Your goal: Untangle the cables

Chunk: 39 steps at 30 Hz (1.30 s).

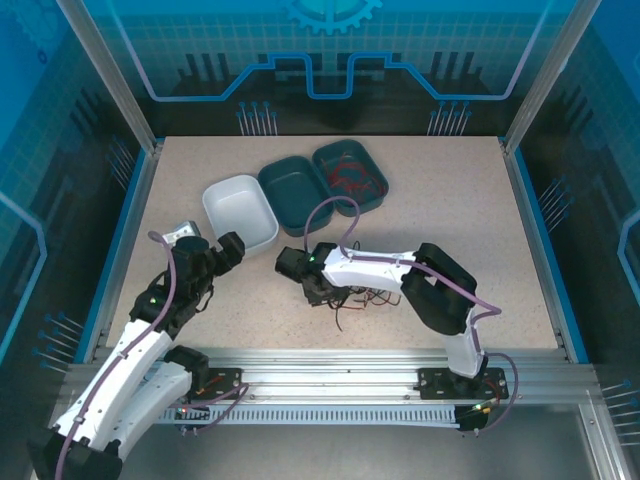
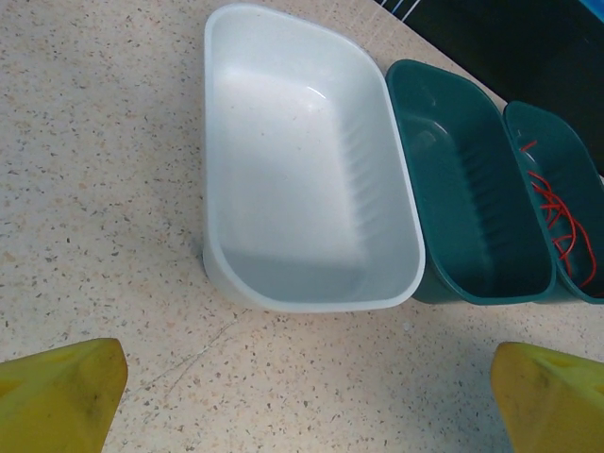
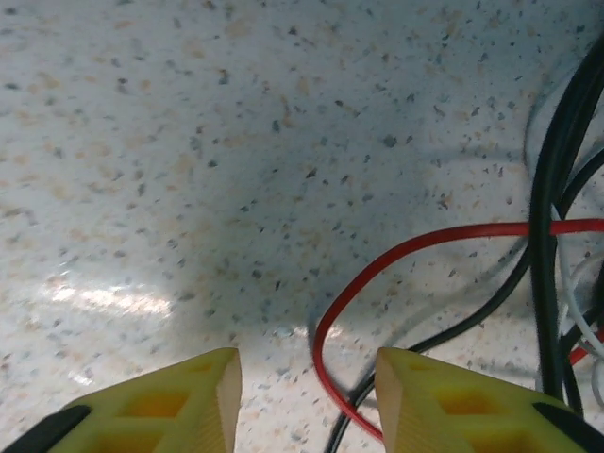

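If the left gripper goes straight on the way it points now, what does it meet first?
Probably the near wall of the white bin, straight ahead of the left gripper; its height above the table is unclear.

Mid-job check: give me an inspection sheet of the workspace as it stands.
surface: speckled tabletop, bare around the tubs.
job's things: tangle of red, black and whitish cables under the right gripper; red cables in the far teal tub; middle teal tub and white tub empty.
clutter: nothing seen.
grippers: left gripper open, facing the white tub; right gripper open, red cable loop between its fingers, unpinched.
cables: purple arm leads run along both arms.
surroundings: blue enclosure walls; aluminium rail at near edge.
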{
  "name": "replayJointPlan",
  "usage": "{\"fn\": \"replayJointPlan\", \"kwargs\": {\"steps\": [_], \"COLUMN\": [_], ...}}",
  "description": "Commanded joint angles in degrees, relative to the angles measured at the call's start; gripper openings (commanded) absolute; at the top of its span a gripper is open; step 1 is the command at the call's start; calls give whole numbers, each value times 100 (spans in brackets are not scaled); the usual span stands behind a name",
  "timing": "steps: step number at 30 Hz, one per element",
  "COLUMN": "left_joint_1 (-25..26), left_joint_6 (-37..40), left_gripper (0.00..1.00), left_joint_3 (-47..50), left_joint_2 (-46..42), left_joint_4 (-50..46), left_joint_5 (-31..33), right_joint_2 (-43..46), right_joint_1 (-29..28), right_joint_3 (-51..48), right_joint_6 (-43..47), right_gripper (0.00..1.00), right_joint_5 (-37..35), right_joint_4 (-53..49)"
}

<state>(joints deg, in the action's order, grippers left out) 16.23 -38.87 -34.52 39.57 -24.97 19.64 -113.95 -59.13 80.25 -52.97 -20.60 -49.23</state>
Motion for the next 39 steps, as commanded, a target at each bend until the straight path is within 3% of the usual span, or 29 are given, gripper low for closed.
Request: {"fn": "replayJointPlan", "kwargs": {"steps": [1,14,18,20,24,39], "left_joint_1": [-58,-76,-76,-76,-76,-76], "left_joint_6": [108,38,38,46,82,317], "left_gripper": [99,99,99,99,99,99], "left_joint_3": [75,159,122,95,77,-100], "left_joint_2": [16,203,249,253,212,209], "left_joint_4": [112,386,445,433,423,492], "left_joint_5": [-109,-291,-324,-339,-331,-505], "right_joint_2": [-151,-339,-232,-224,-204,1612], "right_joint_1": [158,564,666,693,660,161], "right_joint_3": [-166,-452,-764,-841,-775,-478], "right_joint_6": [-233,-7,116,230,512,1988], "right_gripper": [45,43,28,14,1,0], "right_joint_5": [-63,87,455,654,731,995], "right_joint_4": [200,747,1186,1328,1189,1507]}}
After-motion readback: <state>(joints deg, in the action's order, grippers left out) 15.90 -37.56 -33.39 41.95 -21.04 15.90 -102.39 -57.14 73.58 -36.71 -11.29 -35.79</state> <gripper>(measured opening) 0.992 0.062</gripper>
